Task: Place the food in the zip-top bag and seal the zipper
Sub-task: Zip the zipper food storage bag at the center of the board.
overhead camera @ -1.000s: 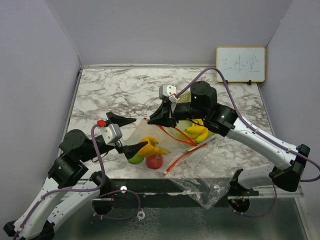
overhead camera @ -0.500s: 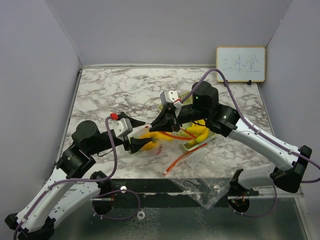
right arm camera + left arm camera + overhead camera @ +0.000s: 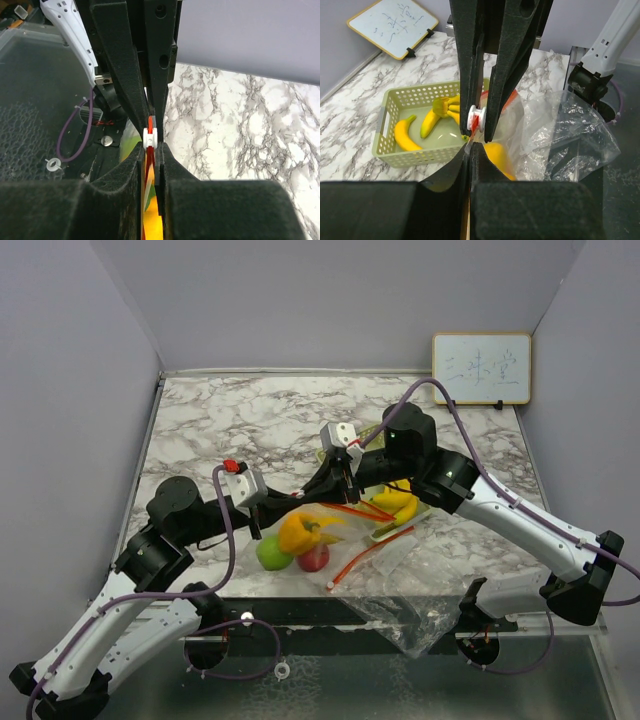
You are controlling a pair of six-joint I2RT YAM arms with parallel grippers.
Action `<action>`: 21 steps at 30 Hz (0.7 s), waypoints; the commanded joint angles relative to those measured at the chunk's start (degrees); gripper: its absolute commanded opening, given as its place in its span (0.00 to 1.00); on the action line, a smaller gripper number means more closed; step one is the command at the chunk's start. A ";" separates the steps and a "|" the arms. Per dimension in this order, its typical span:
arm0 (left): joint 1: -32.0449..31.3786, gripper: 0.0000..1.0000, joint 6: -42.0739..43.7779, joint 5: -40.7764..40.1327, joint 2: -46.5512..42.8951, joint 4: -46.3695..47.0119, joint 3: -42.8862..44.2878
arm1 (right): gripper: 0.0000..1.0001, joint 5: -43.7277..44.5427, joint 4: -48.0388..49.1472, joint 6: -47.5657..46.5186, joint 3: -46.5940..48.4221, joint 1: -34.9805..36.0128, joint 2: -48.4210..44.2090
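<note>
Left tool (image 3: 471,149) and right tool (image 3: 149,152) both pinch tight on the zip-top bag (image 3: 340,535)'s one zipper (image 3: 151,122), four food pieces (image 3: 300,533) inside it, two loose bananas (image 3: 405,136) in the tray (image 3: 405,95) at 3 o'clock

A perforated pale green tray (image 3: 395,152) sits on the marble table (image 3: 230,425), whiteboard (image 3: 481,368) beyond.

Occluded / unreadable
tray (image 3: 384,532) mostly under right arm (image 3: 450,480); zipper (image 3: 148,162) just a sliver between blurred fingers (image 3: 115,200); whiteboard (image 3: 481,368) writing illegible.
</note>
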 commanded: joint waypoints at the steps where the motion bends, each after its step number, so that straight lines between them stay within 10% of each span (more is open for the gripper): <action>1: 0.13 0.00 -1.62 -0.84 -0.44 0.50 1.32 | 0.18 1.50 1.28 -0.18 1.71 -0.04 0.06; 10: 0.13 0.00 -2.62 -1.92 -0.26 1.06 1.66 | 0.45 0.30 4.60 0.81 1.47 -0.04 0.02; 21: 0.13 0.00 -2.68 -3.26 -0.93 1.11 1.75 | 0.09 0.42 1.04 0.86 3.94 -0.04 3.55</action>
